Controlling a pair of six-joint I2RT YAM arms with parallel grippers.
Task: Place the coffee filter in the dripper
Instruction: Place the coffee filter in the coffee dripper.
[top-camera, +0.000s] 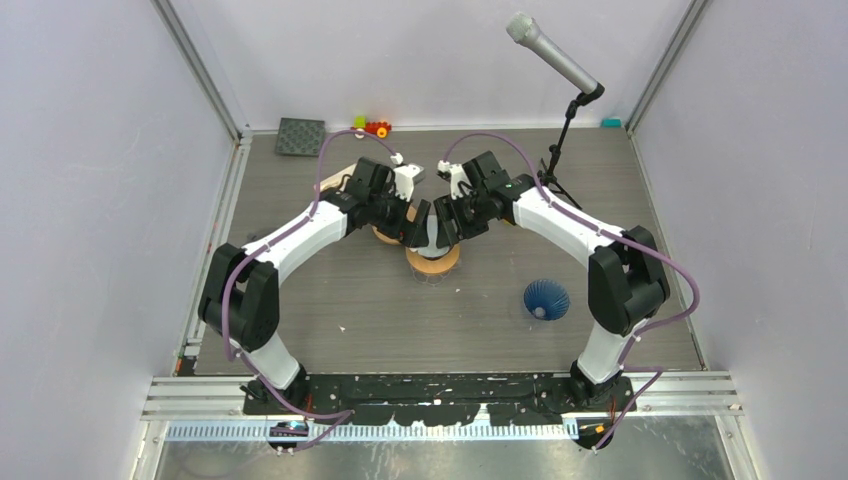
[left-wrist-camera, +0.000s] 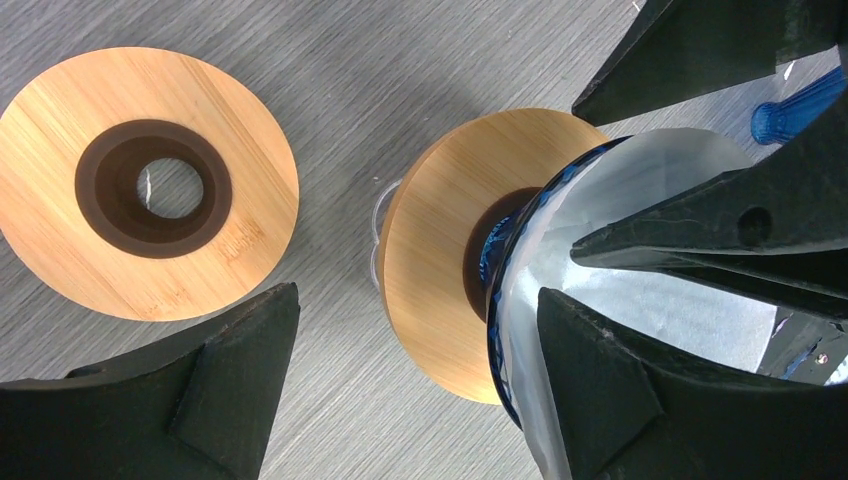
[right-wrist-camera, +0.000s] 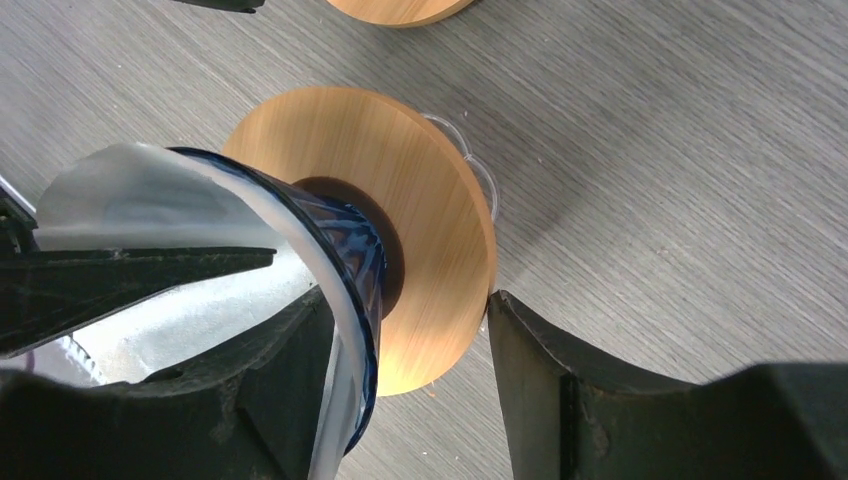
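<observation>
A blue glass dripper sits on a round wooden base at the table's middle. The white coffee filter lies inside its cone, against the wall. Both grippers meet over it. My left gripper is open wide, one finger inside the filter and the other out over bare table. My right gripper is open too, one finger inside the filter, the other outside at the wooden base's edge.
A second wooden base lies just left of the dripper. Another blue dripper rests at the right. A microphone on a stand, a black mat and small toys are at the back.
</observation>
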